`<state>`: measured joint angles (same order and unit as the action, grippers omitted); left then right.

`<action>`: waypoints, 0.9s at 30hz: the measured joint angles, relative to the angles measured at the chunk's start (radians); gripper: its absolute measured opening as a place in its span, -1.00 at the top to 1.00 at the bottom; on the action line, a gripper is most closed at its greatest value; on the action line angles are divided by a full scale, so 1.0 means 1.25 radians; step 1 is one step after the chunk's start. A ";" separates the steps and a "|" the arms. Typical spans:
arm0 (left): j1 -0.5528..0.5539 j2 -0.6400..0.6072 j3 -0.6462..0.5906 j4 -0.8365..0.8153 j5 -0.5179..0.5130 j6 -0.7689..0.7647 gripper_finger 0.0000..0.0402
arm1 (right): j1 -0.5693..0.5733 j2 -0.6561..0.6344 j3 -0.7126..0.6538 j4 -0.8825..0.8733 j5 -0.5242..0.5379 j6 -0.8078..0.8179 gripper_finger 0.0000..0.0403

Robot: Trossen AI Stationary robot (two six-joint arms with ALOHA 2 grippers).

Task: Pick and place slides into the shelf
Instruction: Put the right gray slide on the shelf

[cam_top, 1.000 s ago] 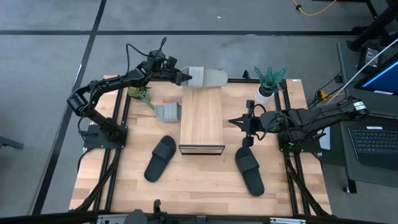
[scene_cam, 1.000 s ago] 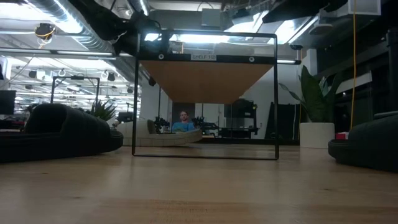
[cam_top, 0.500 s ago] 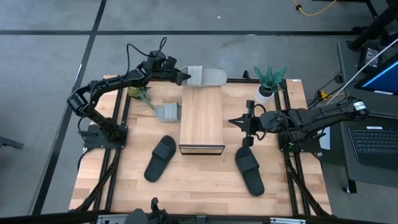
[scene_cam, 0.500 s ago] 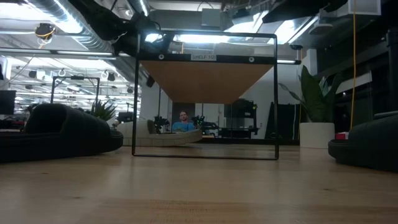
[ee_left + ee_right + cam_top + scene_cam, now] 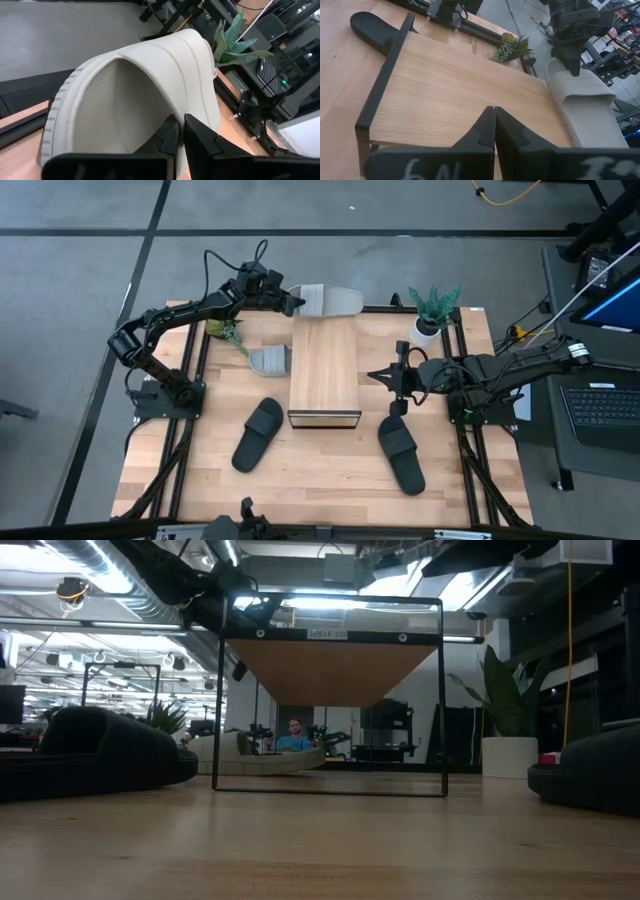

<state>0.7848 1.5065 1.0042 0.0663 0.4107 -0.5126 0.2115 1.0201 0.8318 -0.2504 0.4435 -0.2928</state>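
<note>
My left gripper (image 5: 293,302) is shut on a light grey slide (image 5: 332,302) that hangs in the air just beyond the shelf's far end. The shelf (image 5: 324,372) has a wood-plank top and a dark frame (image 5: 330,690). A second grey slide (image 5: 270,360) lies on the table at the shelf's left side, partly under it (image 5: 270,757). One black slide (image 5: 258,434) lies left of the shelf's near end, the other (image 5: 400,454) right of it. My right gripper (image 5: 378,376) is shut and hovers right of the shelf, touching nothing. My left gripper pinches the grey slide at its strap end (image 5: 165,117), coming level from the table's left and pointing along the slide. Which layer sits between the fingers (image 5: 200,142) is hidden by the fingers themselves. The slide is lifted clear, roughly level, its heel end (image 5: 352,304) pointing right.
A potted plant (image 5: 432,315) stands at the table's far right corner, and a small sprig plant (image 5: 226,330) sits at the far left. The table's near strip (image 5: 320,480) is bare wood. Dark frame rails (image 5: 196,370) run along both sides.
</note>
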 joint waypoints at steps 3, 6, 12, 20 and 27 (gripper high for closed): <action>-0.005 0.000 0.000 -0.001 0.000 0.000 0.92 | 0.000 0.000 0.000 0.000 0.000 0.000 0.98; -0.005 0.000 0.000 -0.002 0.029 -0.003 0.92 | 0.000 0.000 0.000 0.000 0.000 0.000 0.98; -0.009 0.000 0.000 -0.003 0.036 -0.005 0.92 | 0.000 0.000 0.000 0.000 -0.001 0.000 0.98; -0.007 0.000 0.000 0.005 0.012 -0.007 0.92 | 0.000 0.000 0.000 0.000 -0.001 0.000 0.98; -0.012 0.000 0.000 0.005 0.031 0.009 0.74 | 0.000 0.000 0.000 -0.001 -0.001 0.000 0.98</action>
<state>0.7692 1.5065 1.0042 0.0731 0.4492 -0.5009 0.2115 1.0203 0.8318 -0.2512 0.4416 -0.2927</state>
